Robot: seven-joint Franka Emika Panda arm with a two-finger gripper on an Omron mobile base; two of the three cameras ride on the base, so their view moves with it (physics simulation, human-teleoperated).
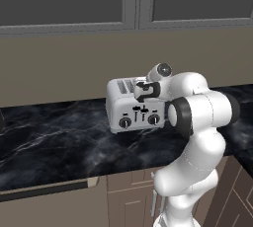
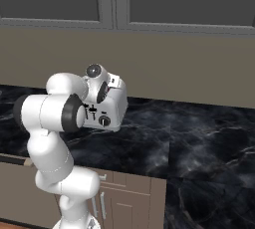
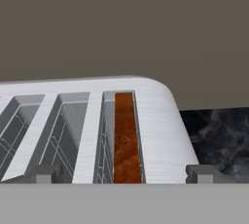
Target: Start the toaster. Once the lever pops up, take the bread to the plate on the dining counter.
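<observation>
Tabletop: You are looking at a black marble tabletop [image 1: 59, 137] with white veins, run along a tan wall under grey wall cabinets [image 1: 123, 1].
Toaster: The silver-white toaster [image 1: 121, 110] stands on that tabletop, its front with two black knobs and slide levers turned toward you.
Step in hand: By the look of it, you are at the bread pick-up; the hand [image 1: 143, 91] hovers right over the toaster's top, at its right end.
Hand: In the hand view its two dark fingertips [image 3: 203, 173] stand wide apart, released, straddling the rightmost slot and empty.
Bread: The bread [image 3: 127, 138] sits upright in that rightmost slot, a tan-brown edge between the wire guides, level with the slot mouth.
Next move: You will likely need to drop straight down, centred on the slice, and pinch its thin top edge before lifting clear.
</observation>
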